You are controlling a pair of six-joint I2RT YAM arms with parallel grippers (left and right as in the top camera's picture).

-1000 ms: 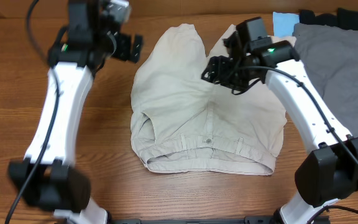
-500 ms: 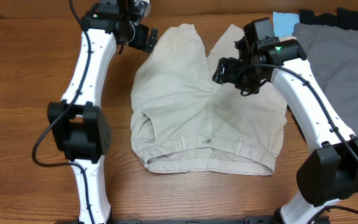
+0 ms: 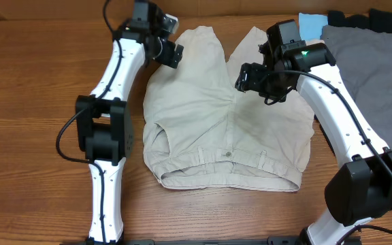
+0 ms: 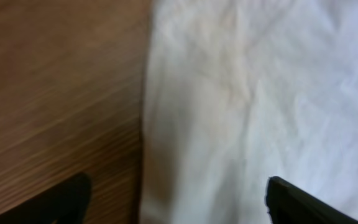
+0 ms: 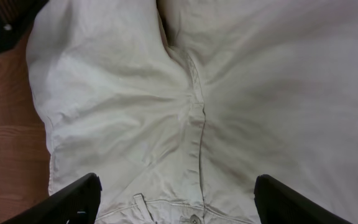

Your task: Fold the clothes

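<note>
Brown wood-grain table [image 3: 19, 102] bearing cream-beige cotton shorts [image 3: 196, 116], spread flat at centre with the waistband towards the arm bases. Grey fabric shorts [image 3: 376, 61] lie at the right edge. Left gripper [image 3: 171, 53], fingers spread and empty, hangs over the shorts' left leg edge. Right gripper [image 3: 254, 80], likewise spread and empty, hangs above the crotch seam.

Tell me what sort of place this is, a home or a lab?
Probably a robotics lab or test bench, not a home. A white left arm and right arm stand at a wood-grain table, cream shorts lie spread flat between them, and a grey garment waits at the right edge.
</note>
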